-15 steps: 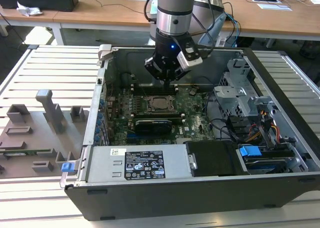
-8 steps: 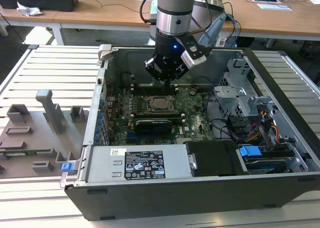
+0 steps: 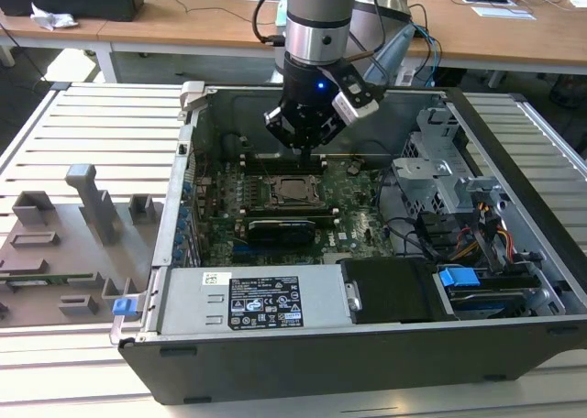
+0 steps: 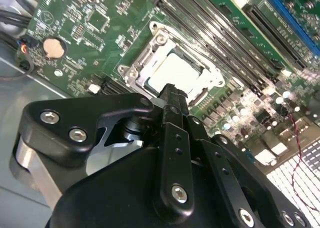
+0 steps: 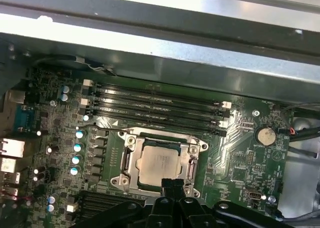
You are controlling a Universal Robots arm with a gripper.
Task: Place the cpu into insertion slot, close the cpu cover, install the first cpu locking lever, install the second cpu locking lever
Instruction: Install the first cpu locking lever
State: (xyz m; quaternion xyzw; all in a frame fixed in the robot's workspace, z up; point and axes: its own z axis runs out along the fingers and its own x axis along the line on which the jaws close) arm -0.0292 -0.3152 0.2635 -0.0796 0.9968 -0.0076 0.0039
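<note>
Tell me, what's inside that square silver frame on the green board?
The cpu, a flat silver-grey square, lies inside the cpu cover and shows through its window. The gripper hides the chip's near edge, and the chip covers whatever sits under it.

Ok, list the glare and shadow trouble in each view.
Second wrist view: glare washes the cpu top to near white. First wrist view: a bright band burns out along the case wall, while the cpu is evenly lit. Exterior view: the green board sits dim, in shade.
</note>
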